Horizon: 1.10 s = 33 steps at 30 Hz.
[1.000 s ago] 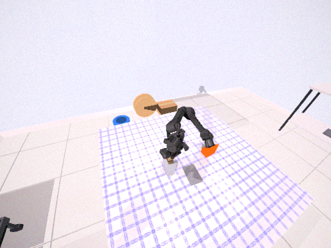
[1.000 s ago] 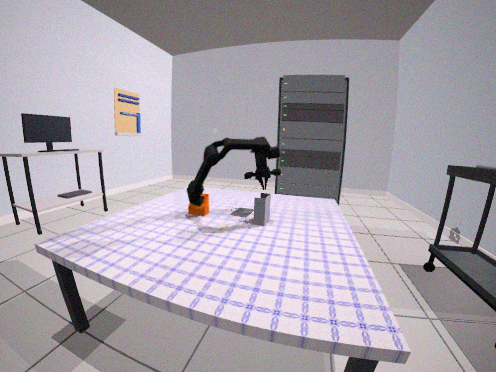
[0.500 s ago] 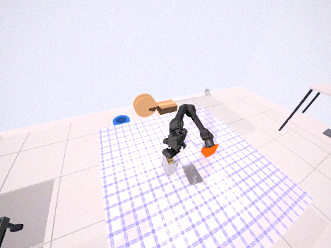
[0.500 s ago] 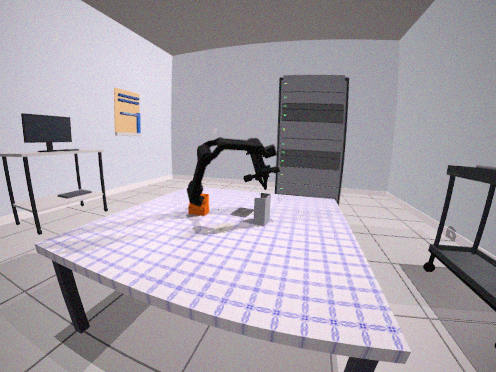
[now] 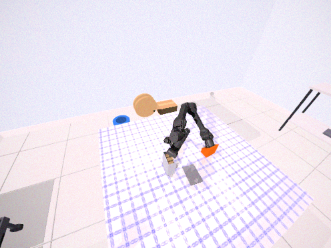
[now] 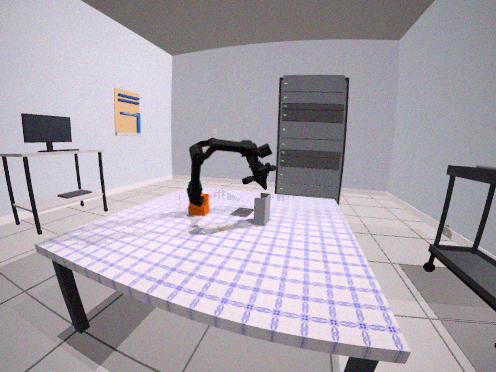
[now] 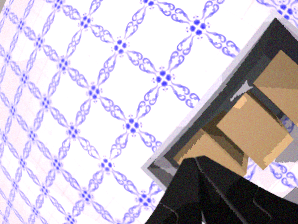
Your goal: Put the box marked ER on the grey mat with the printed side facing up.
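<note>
The black robot hand (image 5: pixel 171 155) (image 6: pixel 265 187) (image 7: pixel 194 167) is pinched together on nothing, maybe to nudge the brown cardboard boxes (image 5: pixel 169 159) (image 7: pixel 255 131) inside the grey open-topped bin (image 5: pixel 169 170) (image 6: pixel 261 212) (image 7: pixel 210 95) and find their letters.

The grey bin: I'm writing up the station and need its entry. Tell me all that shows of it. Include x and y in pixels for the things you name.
The grey open-topped bin (image 5: pixel 169 169) (image 6: pixel 262 210) (image 7: pixel 196 111) stands upright on the checked tabletop, beside the flat dark-grey mat. It is narrow, with thin plain walls, paler outside and dark inside. Three tan boxes stand in it. Its material is unclear.
</note>
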Each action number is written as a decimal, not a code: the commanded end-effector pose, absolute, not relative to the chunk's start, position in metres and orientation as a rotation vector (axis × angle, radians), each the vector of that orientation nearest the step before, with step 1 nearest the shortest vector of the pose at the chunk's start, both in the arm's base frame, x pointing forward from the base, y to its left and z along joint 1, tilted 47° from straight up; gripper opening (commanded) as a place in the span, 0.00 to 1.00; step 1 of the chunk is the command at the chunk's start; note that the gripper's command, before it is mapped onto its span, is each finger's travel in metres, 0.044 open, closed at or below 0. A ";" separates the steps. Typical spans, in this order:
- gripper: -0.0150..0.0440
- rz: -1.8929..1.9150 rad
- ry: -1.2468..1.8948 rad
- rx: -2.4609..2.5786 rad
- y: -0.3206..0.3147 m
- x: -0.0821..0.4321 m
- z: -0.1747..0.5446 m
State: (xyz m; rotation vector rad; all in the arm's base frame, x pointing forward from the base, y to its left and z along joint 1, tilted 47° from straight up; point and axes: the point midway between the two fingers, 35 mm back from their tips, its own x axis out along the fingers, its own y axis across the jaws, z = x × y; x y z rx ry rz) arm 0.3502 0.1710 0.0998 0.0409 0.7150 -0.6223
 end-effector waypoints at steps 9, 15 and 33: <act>0.25 -0.468 0.689 -0.198 0.162 0.345 0.109; 0.25 -0.407 0.670 -0.313 0.157 0.342 0.113; 0.25 -0.275 0.595 -0.668 0.139 0.327 0.124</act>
